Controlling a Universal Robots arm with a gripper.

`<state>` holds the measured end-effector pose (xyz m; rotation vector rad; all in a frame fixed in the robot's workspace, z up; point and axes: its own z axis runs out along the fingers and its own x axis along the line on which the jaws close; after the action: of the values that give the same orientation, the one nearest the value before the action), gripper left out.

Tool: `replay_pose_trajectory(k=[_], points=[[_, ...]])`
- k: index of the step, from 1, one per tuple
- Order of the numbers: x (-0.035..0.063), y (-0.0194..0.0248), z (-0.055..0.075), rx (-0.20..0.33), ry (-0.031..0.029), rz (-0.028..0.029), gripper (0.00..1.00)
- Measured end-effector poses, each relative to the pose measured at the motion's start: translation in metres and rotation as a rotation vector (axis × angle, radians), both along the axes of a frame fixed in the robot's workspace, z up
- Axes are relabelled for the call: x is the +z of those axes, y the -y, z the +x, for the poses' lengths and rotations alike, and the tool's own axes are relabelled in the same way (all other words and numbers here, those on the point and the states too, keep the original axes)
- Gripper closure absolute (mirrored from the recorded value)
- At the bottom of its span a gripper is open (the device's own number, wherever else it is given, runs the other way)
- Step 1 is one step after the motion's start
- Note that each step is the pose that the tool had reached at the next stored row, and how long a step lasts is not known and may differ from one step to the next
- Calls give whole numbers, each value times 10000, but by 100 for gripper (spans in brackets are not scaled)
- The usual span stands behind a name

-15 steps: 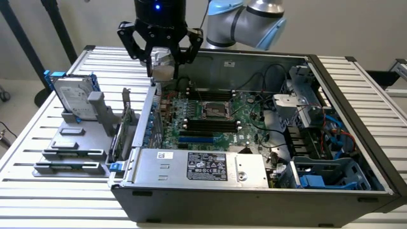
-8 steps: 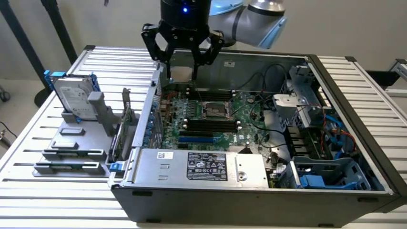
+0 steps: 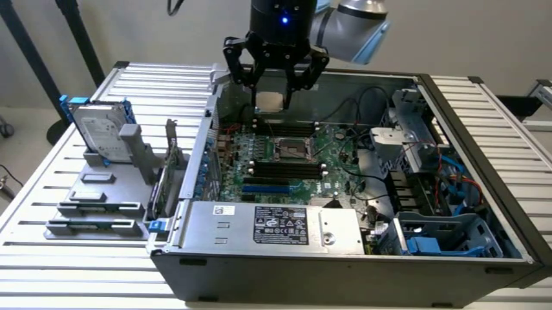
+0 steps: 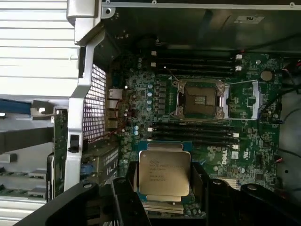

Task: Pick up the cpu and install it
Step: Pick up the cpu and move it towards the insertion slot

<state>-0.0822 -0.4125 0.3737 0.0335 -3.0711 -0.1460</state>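
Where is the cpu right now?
The cpu sits clamped in the gripper, raised over the motherboard in the open case; in the exterior view it hangs beyond the empty socket, near the far wall.

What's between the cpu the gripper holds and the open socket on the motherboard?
A bank of long dark memory slots crosses the board between the cpu and the socket, as the wrist view shows.

Table (image 3: pixel 39 174) with two loads
On it you see an open case (image 3: pixel 258 274) and, at the exterior view's left, a grey rack (image 3: pixel 97 197).
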Motion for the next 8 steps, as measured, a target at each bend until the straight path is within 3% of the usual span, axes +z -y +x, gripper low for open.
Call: replay_pose_trajectory(k=[8], points=[[-126,-160,219,-3,0,-5,45]])
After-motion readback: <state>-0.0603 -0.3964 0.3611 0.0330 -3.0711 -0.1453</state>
